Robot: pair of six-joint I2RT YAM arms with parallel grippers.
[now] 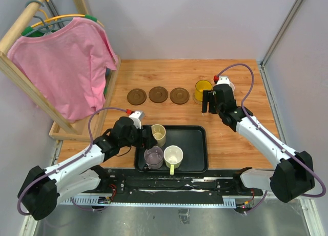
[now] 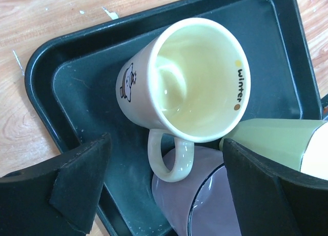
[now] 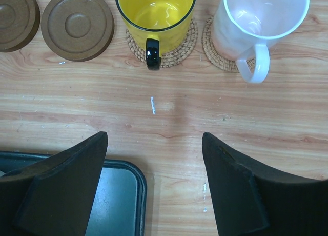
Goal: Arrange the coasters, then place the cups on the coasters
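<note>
Five cups (image 1: 158,134) (image 1: 153,156) (image 1: 173,155) (image 3: 154,10) (image 3: 259,20), three brown coasters (image 1: 137,96) (image 1: 158,94) (image 1: 179,95), two woven coasters (image 3: 180,47) (image 3: 210,46), one tray (image 1: 197,143).

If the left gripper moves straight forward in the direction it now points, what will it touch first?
Most likely the cream mug in the black tray: it lies straight ahead, between the open jaws of the left gripper, handle nearest. Depth is unclear.

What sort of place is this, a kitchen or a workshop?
Probably a robot test booth: plain grey walls box in a wooden table, the left arm and right arm are bolted at its near edge, and a pink shirt and a tray of mugs look like staged props.
</note>
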